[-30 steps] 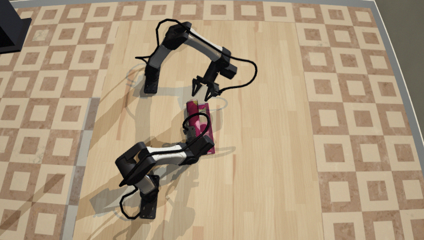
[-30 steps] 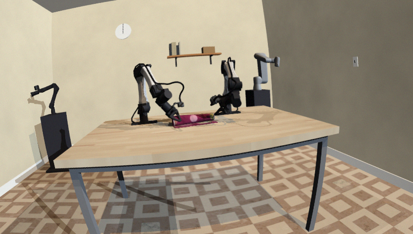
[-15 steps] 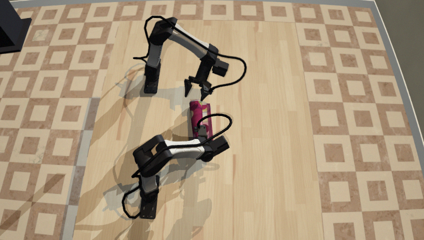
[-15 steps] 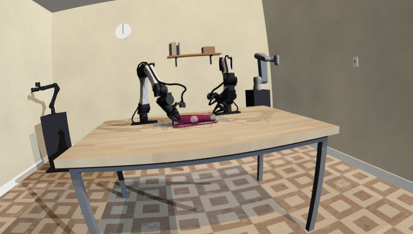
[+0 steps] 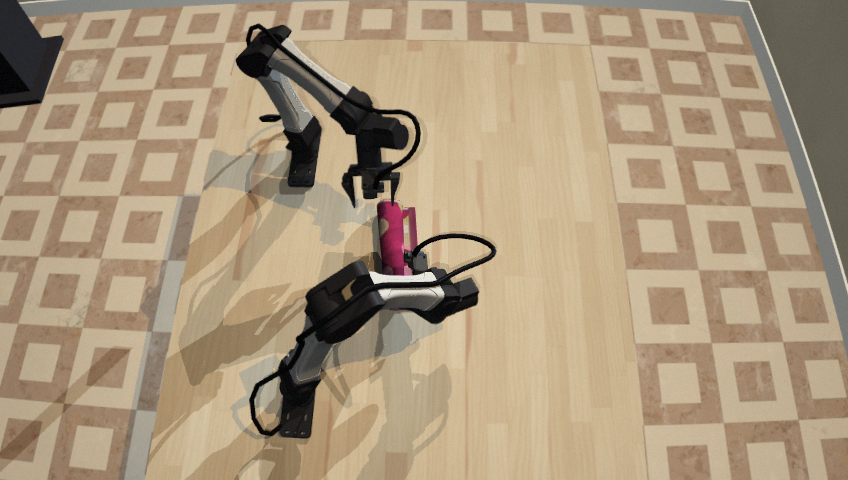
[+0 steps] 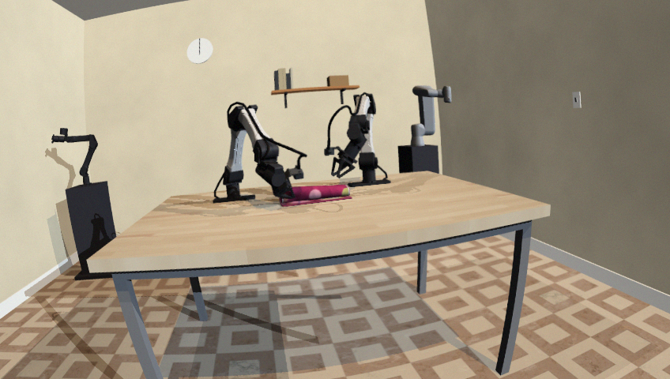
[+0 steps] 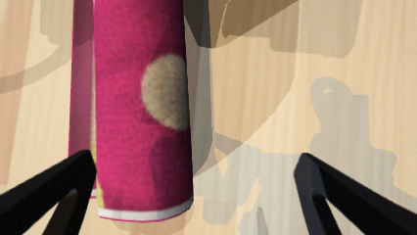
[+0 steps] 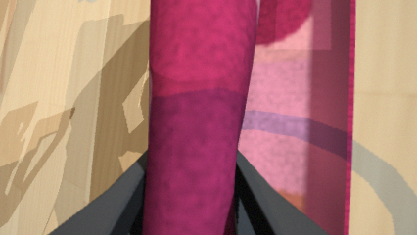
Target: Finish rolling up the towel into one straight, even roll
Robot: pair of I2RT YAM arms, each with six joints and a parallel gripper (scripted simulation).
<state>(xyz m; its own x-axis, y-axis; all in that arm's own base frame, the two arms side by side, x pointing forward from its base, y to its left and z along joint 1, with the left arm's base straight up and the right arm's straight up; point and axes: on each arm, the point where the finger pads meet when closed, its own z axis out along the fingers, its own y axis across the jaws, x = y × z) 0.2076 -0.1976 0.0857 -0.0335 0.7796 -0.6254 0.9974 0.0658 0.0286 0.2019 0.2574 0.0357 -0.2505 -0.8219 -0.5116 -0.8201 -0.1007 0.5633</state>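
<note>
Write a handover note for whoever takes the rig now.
Left gripper: open, raised near one end of the roll, holding nothing.
Right gripper: closed on the roll toward the other end, fingers on both sides.
Towel roll: on the table, looks fairly straight.
Done: most of the towel appears rolled.
Left: a narrow strip is unrolled alongside, perhaps within the allowance. Probably check evenness and loose layers, then release the right gripper.

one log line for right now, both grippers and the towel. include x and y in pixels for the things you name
left gripper (image 5: pixel 373 202) (image 6: pixel 335 175) (image 7: pixel 196 164): open, raised | right gripper (image 8: pixel 191 162): shut on roll (image 5: pixel 390 231) (image 6: pixel 321 192) (image 7: pixel 142 108) (image 8: pixel 196 122) | flat strip (image 5: pixel 411 223) (image 6: pixel 319 201) (image 7: pixel 81 108) (image 8: pixel 330 181): unrolled
</note>
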